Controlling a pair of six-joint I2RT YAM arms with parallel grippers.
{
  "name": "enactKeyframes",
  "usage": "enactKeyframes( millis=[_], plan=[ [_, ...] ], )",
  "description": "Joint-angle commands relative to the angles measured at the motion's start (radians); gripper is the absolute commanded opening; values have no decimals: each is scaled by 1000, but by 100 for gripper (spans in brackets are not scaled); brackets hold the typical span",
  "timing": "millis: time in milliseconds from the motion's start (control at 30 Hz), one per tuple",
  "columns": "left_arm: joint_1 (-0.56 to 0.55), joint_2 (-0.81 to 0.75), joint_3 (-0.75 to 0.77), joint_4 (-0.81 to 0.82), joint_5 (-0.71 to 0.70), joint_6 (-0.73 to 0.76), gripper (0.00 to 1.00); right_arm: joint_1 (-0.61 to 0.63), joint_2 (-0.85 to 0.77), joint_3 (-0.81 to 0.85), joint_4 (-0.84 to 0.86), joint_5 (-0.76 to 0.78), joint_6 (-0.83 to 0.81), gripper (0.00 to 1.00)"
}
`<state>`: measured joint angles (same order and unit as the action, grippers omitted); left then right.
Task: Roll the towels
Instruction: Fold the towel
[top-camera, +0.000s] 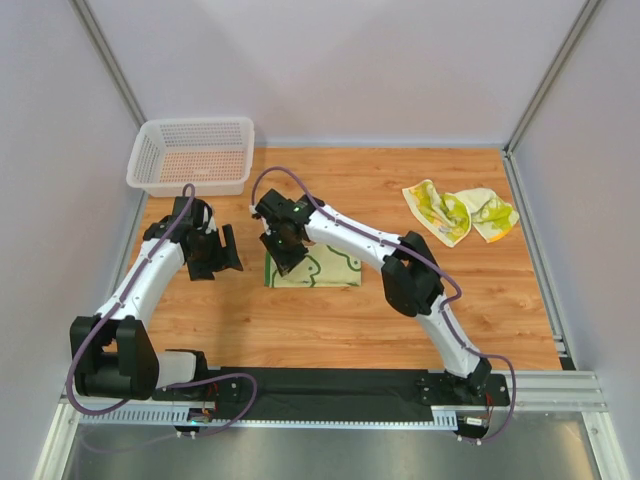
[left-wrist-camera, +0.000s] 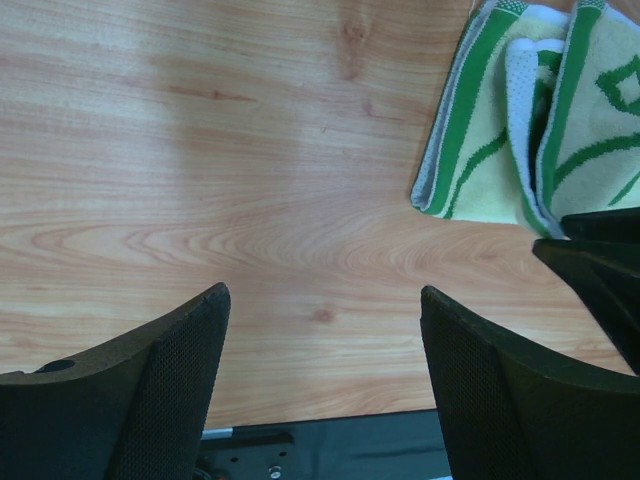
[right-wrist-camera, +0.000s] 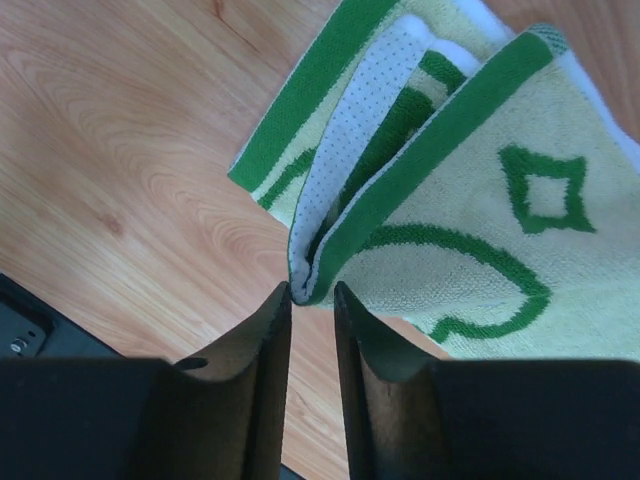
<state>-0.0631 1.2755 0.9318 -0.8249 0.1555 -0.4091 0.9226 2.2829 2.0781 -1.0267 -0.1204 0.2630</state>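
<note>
Hovering at the left end of the middle towel (top-camera: 335, 268), the right pincer (right-wrist-camera: 312, 290) points down at a doubled-over green border. That towel lies on the tabletop (top-camera: 400, 170) between the two arms. Its long side runs left to right, and its folded end faces the left arm. Everything still to be rolled stretches away to the right of the pincer, so I judge the roll should travel that way. The right arm is the nearer one, directly over the cloth. Its jaws stand only a narrow slit apart, and the fold's edge meets the very tips. Whether the cloth is pinched or merely touched, I cannot tell.

The left pincer (left-wrist-camera: 322, 292) hangs just beside the same end over bare wood. Its jaws are spread wide and it has hold of nothing. One more towel lies crumpled at the far right, well apart from both arms.
</note>
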Motion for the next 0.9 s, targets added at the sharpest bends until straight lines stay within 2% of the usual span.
enactKeyframes(
  millis=[0, 67, 200, 400, 500, 600, 767, 867],
  plan=[
    [6, -5, 4, 18, 7, 9, 83, 5, 36, 3, 53, -74, -8, 27],
    [6, -7, 2, 18, 7, 9, 83, 5, 47, 26, 57, -87, -5, 46],
    [6, 4, 5, 21, 15, 12, 83, 4, 59, 103, 43, -85, -7, 60],
    [6, 30, 21, 32, 42, 20, 82, -53, -69, 103, 60, -87, 22, 76],
    [6, 64, 53, 38, 74, 15, 80, -112, -166, 45, 79, -117, 57, 78],
    [-12, 100, 97, 47, 95, 12, 78, -177, -293, -97, 102, -114, 65, 78],
    [-79, 189, 218, 58, 107, 7, 78, -292, -460, -434, 149, -84, 79, 77],
    [-115, 271, 278, 66, 131, -5, 77, -366, -513, -567, 145, -79, 87, 76]
  ],
)
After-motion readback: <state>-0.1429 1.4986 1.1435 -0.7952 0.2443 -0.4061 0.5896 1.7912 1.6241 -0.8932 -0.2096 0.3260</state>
